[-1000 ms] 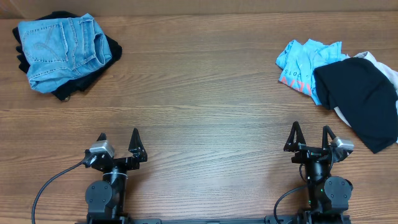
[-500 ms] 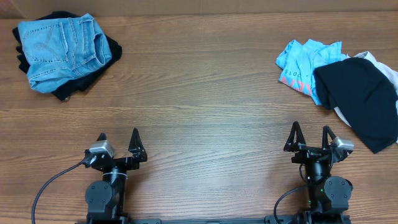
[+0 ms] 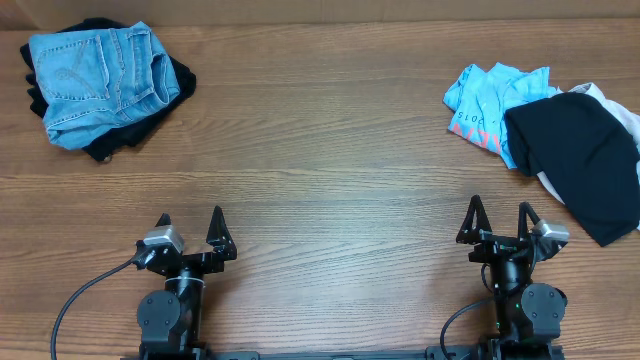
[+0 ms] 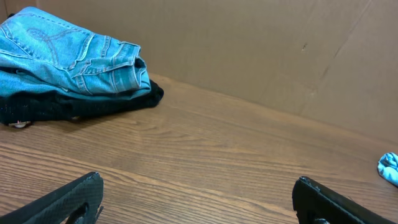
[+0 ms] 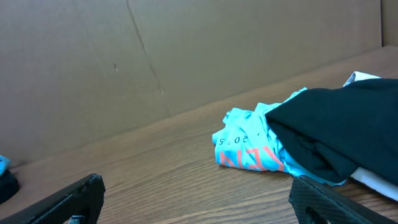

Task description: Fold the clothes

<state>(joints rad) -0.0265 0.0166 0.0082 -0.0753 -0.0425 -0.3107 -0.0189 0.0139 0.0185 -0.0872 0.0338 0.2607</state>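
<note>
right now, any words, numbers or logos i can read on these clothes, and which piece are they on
"2015": small dark digits on the sky-blue tee, likely reading; a crease breaks the third digit.
Large red letters below it on the same tee: folded over, cannot be read.
denim shorts: only pocket stitching, no text visible.
black garment: no text visible.

I see both arms sitting low at the near edge of the table (image 3: 330,160), left hand (image 3: 190,219) toward its left corner, right hand (image 3: 498,206) toward its right. Each hand points across the table, fingers spread wide, gripping nothing.
</note>
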